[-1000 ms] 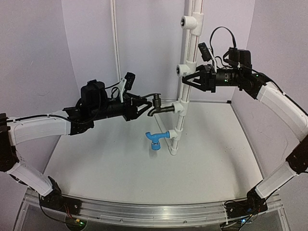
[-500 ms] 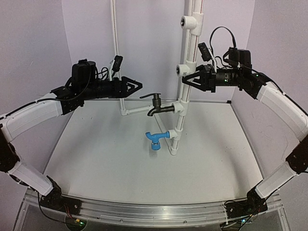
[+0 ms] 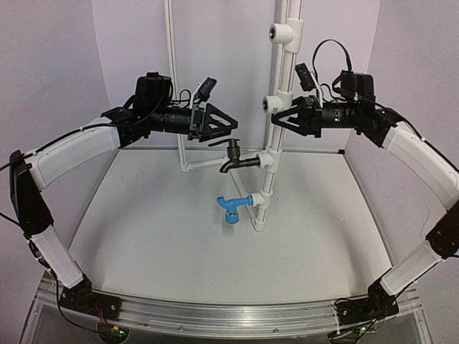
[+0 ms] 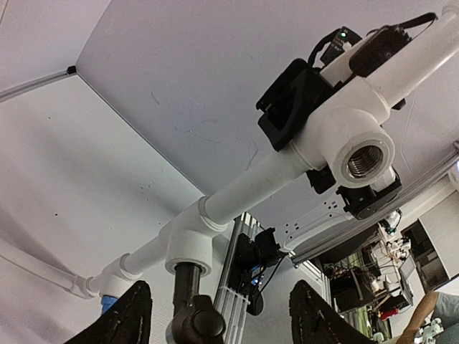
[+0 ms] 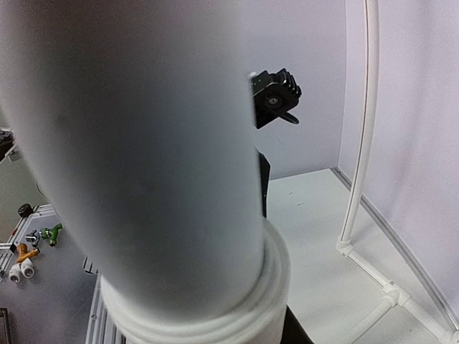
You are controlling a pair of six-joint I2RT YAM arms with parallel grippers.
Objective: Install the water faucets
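Observation:
The black faucet (image 3: 233, 153) sits screwed into a tee on the white standing pipe (image 3: 275, 136), spout down. The blue faucet (image 3: 231, 208) hangs from the tee below it. My left gripper (image 3: 231, 125) is open and empty, just above and left of the black faucet. In the left wrist view the black faucet (image 4: 190, 315) lies between my open fingers (image 4: 123, 322). My right gripper (image 3: 285, 119) is closed round the white pipe from the right. The pipe (image 5: 143, 158) fills the right wrist view and hides the fingers.
Two bare tee sockets (image 3: 275, 31) (image 3: 270, 104) face outward higher on the pipe; the lower one's threaded mouth (image 4: 367, 154) shows in the left wrist view. A thin white tube frame (image 3: 174, 79) stands at the back. An aluminium rail (image 3: 229, 315) runs along the near edge.
My left gripper left the black faucet, rose up and back to the left, then came right to sit above the faucet, open. The right arm has not moved.

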